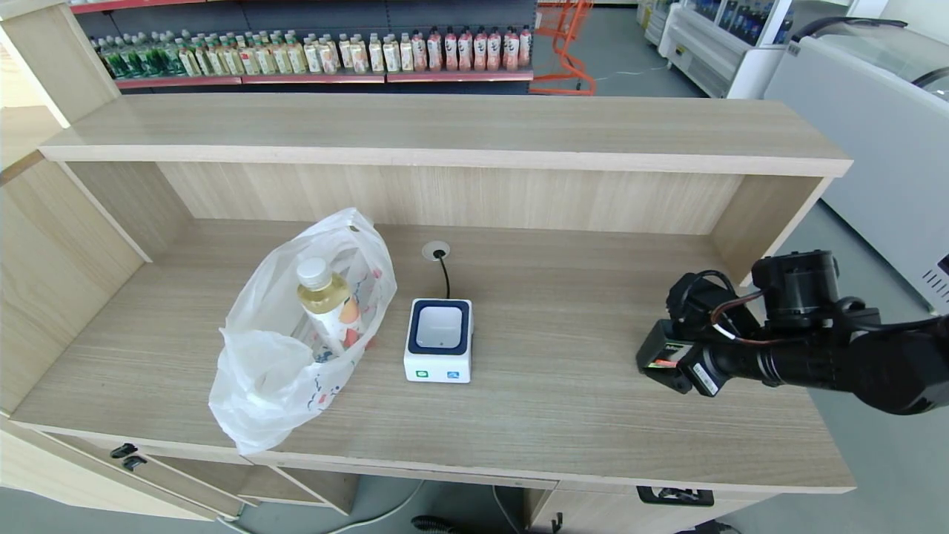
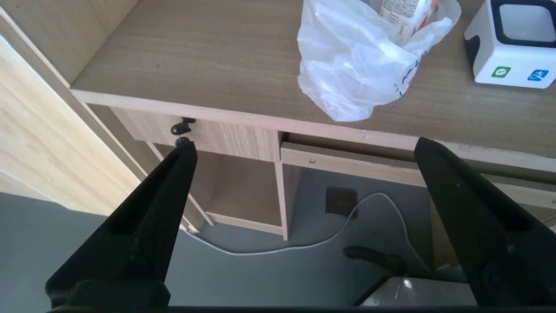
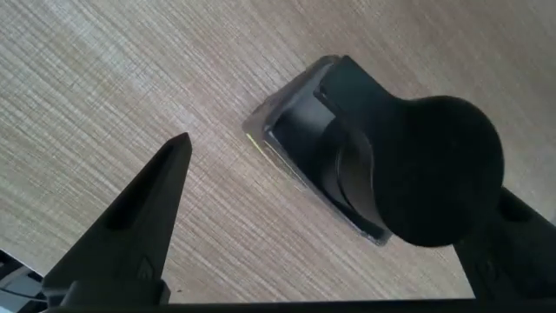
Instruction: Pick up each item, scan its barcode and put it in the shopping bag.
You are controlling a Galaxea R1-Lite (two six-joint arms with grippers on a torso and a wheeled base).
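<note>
Evidently the pick-up of the last loose item is in hand. Nearest, the left gripper point(image 2: 304, 146) hangs off the front edge of the counter point(image 1: 563, 415), its jaws wide apart and holding nothing. On the counter's left front stands the bag point(image 1: 259, 371), white and see-through, its mouth open upward, with a bottle point(image 1: 326, 297) upright inside it. That item looks finished with. Just beside the bag, toward the middle, sits the scanner point(image 1: 439, 340), window facing up, and a cable point(image 1: 445, 278) runs from its back to a hole in the counter. Out to the right, well apart from both, the right gripper point(image 3: 261, 104) is low over the wood with its jaws spread. A small dark bottle stands upright on the counter between them. The fingers stand to either side of the bottle in the wrist view, and whether they touch it cannot be told; nothing is clamped yet. The next move probably calls for settling the jaws on either side of the bottle and closing on it. Being tall, it may tip over. It would then be carried over the scanner window with its code facing down, and on to the bag's mouth. By count there are one bag, one bottle in it, one scanner, one dark bottle and two grippers. Far behind, a shelf point(image 1: 311, 53) carries a long row of bottles, too many to number.
</note>
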